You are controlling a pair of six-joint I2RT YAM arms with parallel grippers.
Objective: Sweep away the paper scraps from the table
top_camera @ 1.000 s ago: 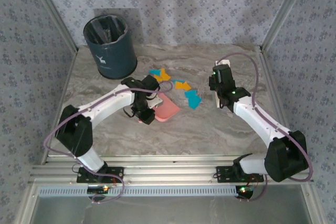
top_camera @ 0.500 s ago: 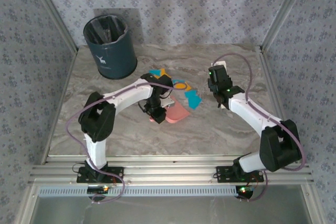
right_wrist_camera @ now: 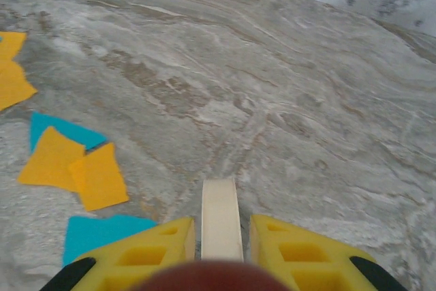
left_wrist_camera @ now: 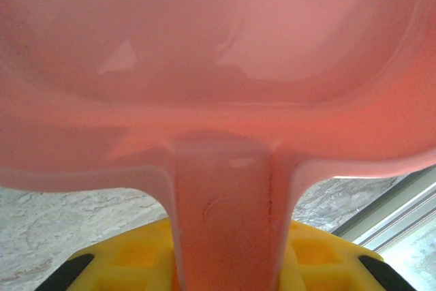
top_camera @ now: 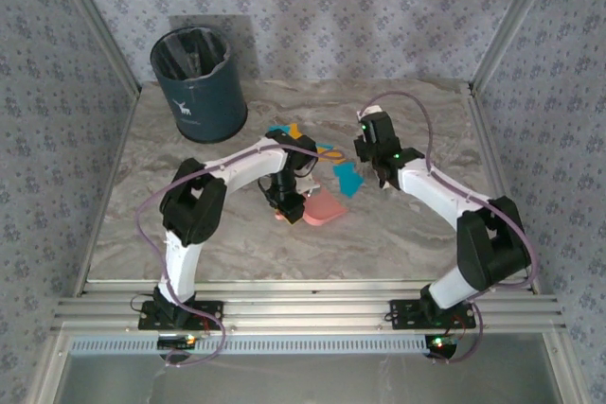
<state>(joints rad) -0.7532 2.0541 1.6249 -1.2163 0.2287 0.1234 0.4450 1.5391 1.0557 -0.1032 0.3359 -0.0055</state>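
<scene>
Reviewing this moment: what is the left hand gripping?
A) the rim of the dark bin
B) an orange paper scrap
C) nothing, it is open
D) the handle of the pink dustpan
D: in the left wrist view the pink dustpan has its handle running straight down into the left hand, which is shut on it from both sides.

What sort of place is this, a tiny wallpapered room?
Probably a lab test booth. A marble-look table is boxed in by patterned walls, a robot's left arm and right arm are bolted at its near edge, and paper scraps, a pink dustpan and a bin look staged for practice.
</scene>
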